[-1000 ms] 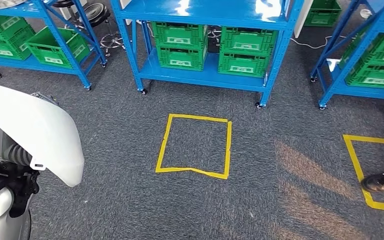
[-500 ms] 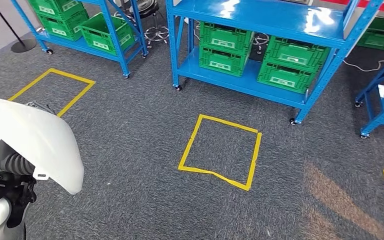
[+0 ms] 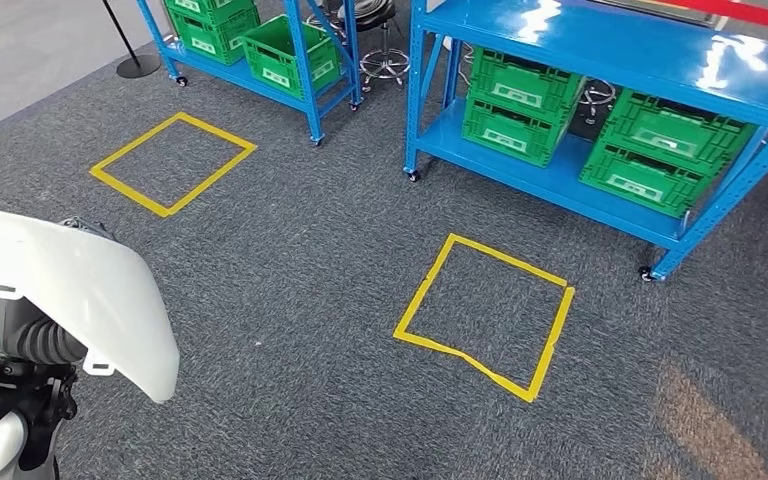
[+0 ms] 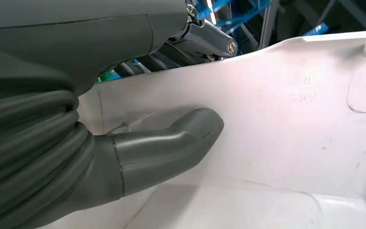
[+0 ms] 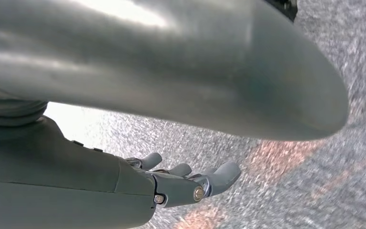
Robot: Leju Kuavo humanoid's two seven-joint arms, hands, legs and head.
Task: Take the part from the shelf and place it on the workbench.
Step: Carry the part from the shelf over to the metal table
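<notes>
- The part [image 3: 70, 290] — a broad white moulded shell, thin-walled — rides at the robot's left side, over grey carpet; no worktop is in sight.
- Left hand [image 4: 138, 143] grips the part at its edge: the thumb lies flat on the inner face, darker fingers behind the rim.
- Likely light for its size but glossy and slippery; a thin shell like this probably flexes and could swing from a one-edge hold. Better purchase looks to be near the stiffer rim or moulded tabs.
- Right hand [image 5: 190, 183] hangs above the carpet, fingers loosely apart, holding nothing.
- Head view gives the surroundings — blue shelves [image 3: 600, 110], green crates [image 3: 520, 105], yellow tape square [image 3: 485, 315]; the left wrist view gives the actual contact and faint raised lettering on the shell.
</notes>
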